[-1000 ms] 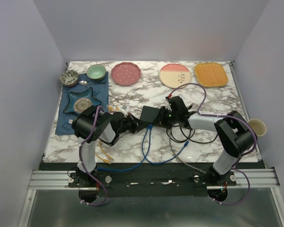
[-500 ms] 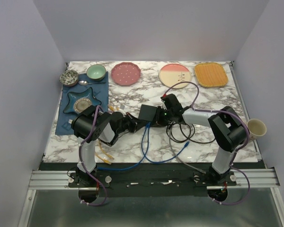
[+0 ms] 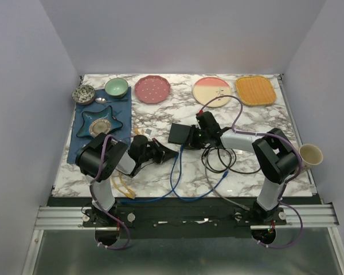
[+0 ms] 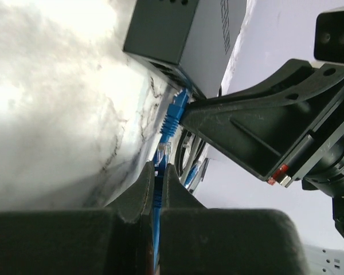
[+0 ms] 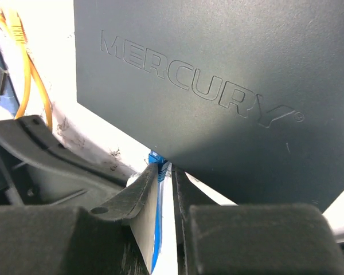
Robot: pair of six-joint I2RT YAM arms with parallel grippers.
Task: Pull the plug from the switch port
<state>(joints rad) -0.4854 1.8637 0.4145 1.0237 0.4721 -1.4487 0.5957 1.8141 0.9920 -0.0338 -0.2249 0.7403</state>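
Observation:
The matte-black switch (image 3: pixel 178 133) lies at mid-table; it also shows in the left wrist view (image 4: pixel 178 28) and, with raised lettering, in the right wrist view (image 5: pixel 218 69). A blue plug (image 4: pixel 173 112) with a ribbed boot sits at its socket edge and shows in the right wrist view (image 5: pixel 156 156). Its blue cable (image 3: pixel 173 172) runs toward the near edge. My left gripper (image 3: pixel 173 153) (image 4: pixel 155 166) is shut on a blue cable just short of the switch. My right gripper (image 3: pixel 190 140) (image 5: pixel 165 166) is closed around the blue cable right at the plug, under the switch's edge.
Black cables (image 3: pixel 218 157) coil right of the switch, and a yellow cable (image 3: pixel 123 186) lies near left. Plates (image 3: pixel 152 89) (image 3: pixel 212 91) (image 3: pixel 255 90) line the back. Bowls (image 3: pixel 116 87) and a star dish (image 3: pixel 101 120) sit on a blue mat (image 3: pixel 80 148) at left. A cup (image 3: pixel 311 153) stands at the right edge.
The left arm's elbow swung left and down while its gripper stayed at the cable. The right gripper and the switch shifted slightly left and toward the back.

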